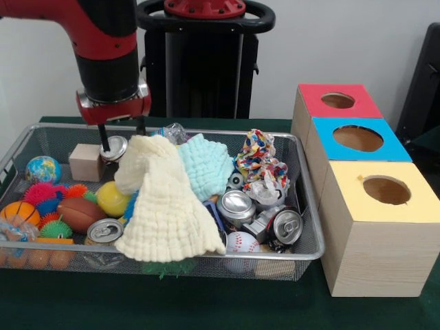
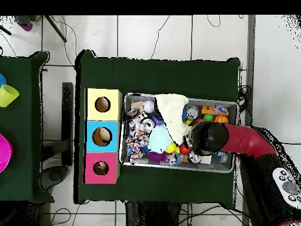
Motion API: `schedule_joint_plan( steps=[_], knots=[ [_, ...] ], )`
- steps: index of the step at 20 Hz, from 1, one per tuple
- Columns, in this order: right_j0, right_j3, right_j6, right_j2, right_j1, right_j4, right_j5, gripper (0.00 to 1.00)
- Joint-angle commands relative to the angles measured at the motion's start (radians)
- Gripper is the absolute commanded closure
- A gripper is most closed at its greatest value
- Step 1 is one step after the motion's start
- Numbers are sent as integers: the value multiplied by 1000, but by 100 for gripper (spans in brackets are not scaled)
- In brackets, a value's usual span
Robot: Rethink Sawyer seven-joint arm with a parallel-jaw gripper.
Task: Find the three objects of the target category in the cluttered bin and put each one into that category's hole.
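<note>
My gripper (image 1: pixel 122 141) hangs over the far left part of the wire bin (image 1: pixel 302 256). Its fingers (image 1: pixel 103 143) stand apart, open, one in front of a silver can (image 1: pixel 114 148) that lies beside a wooden block (image 1: pixel 86 162). Other cans lie at the front left (image 1: pixel 104 231) and in the middle (image 1: pixel 237 205), and a crushed one (image 1: pixel 285 225) lies at the right. A cream cloth (image 1: pixel 165 206) drapes over the pile next to the gripper. In the overhead view the arm (image 2: pixel 207 138) hides the gripper.
Three boxes with round holes stand right of the bin: red (image 1: pixel 337 101), blue (image 1: pixel 357 137), yellow (image 1: pixel 385 189). A light blue cloth (image 1: pixel 206 165), a patterned cloth (image 1: pixel 260 158), several balls and spiky toys (image 1: pixel 42 194) fill the bin.
</note>
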Motion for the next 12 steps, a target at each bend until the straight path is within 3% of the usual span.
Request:
schedule_joint_plan(
  steps=[1, 7, 12],
  knots=[
    [21, -181, -130, 80, -17, 18, 212, 0],
    [37, -303, -139, 90, 48, -13, 250, 0],
    [42, -442, -239, 124, 168, -34, 286, 0]
  ],
)
